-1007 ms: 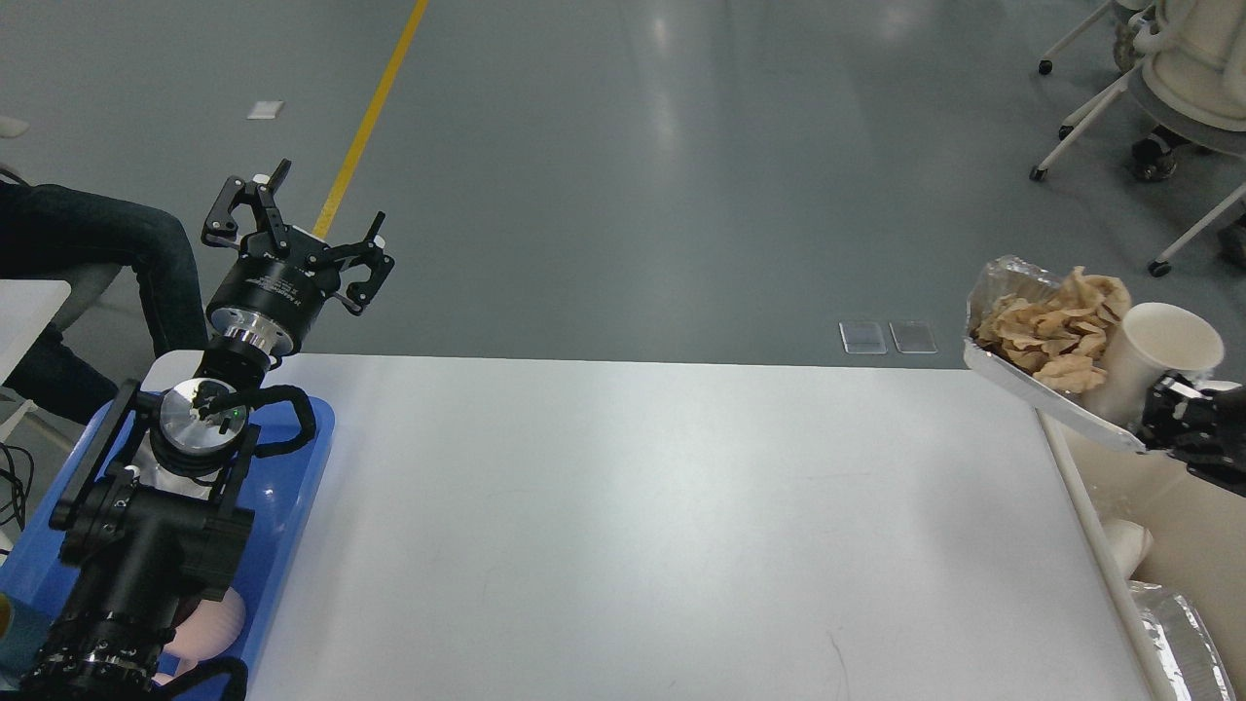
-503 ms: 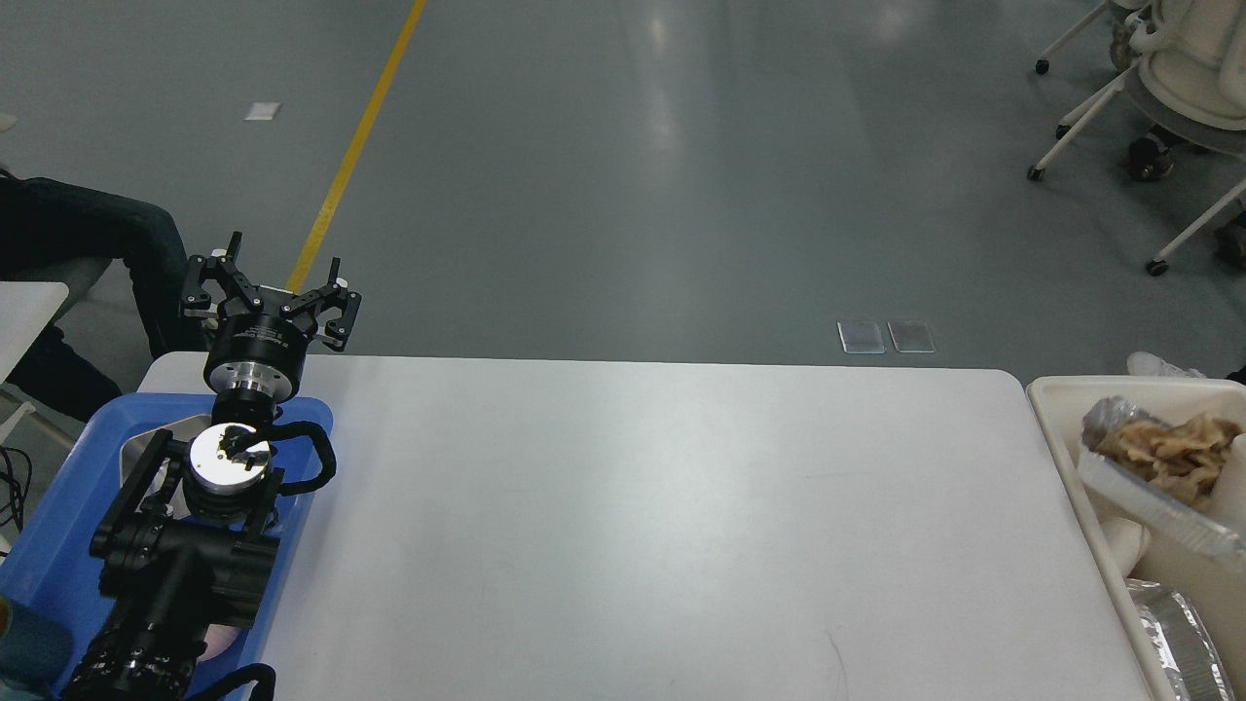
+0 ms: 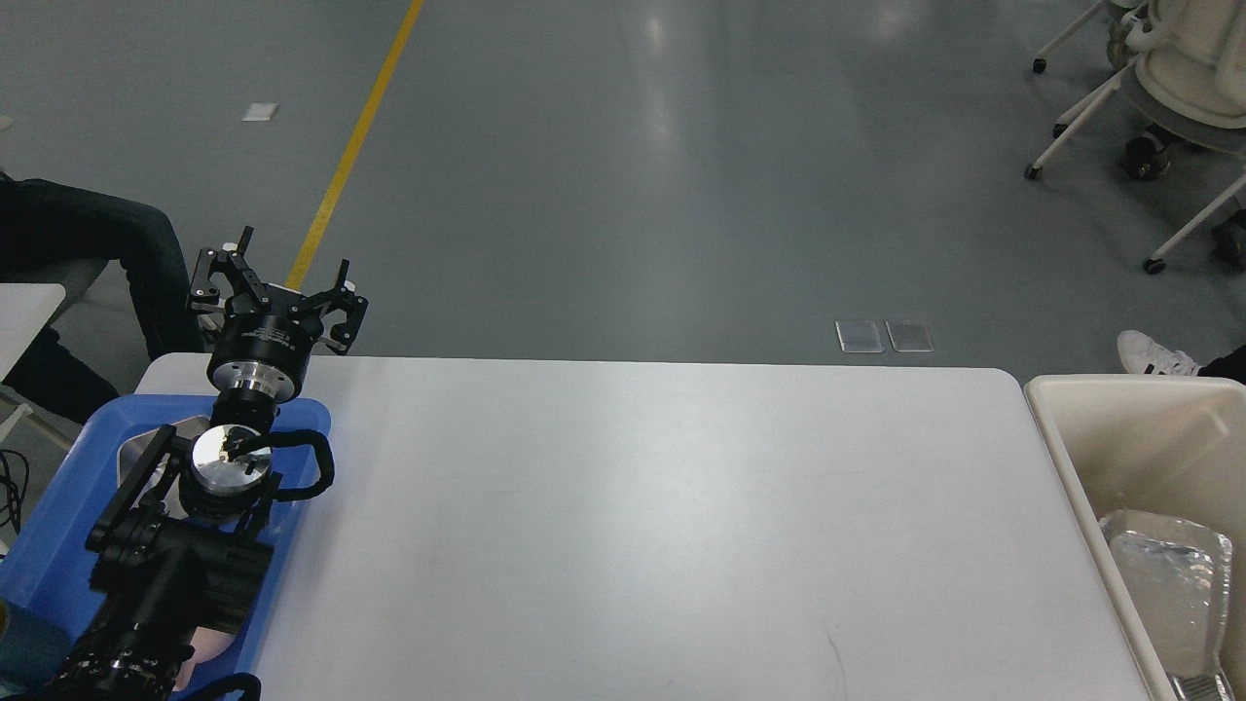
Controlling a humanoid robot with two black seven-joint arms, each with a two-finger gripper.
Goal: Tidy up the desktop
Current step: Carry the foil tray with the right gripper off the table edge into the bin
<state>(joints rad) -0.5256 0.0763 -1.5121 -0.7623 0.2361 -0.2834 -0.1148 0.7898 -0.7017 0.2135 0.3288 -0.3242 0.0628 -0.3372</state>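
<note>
Below my left arm, nearest to me, lies the blue plastic tray (image 3: 58, 545) on the left end of the desk (image 3: 662, 526), with something pale and round in its near corner that I cannot identify. The white desk spreads out to the right of my left tool (image 3: 280, 284), bare across its middle. At its right edge, well apart from the tool, stands the beige plastic bin (image 3: 1129, 419), holding a crumpled foil container (image 3: 1168, 574). My left tool is held high above the desk top at the far left, pointing level, its two fingers spread apart and holding nothing. Beyond it a yellow floor line (image 3: 360, 127) runs away, and office chairs (image 3: 1168, 88) stand far right. My right tool is out of sight.
</note>
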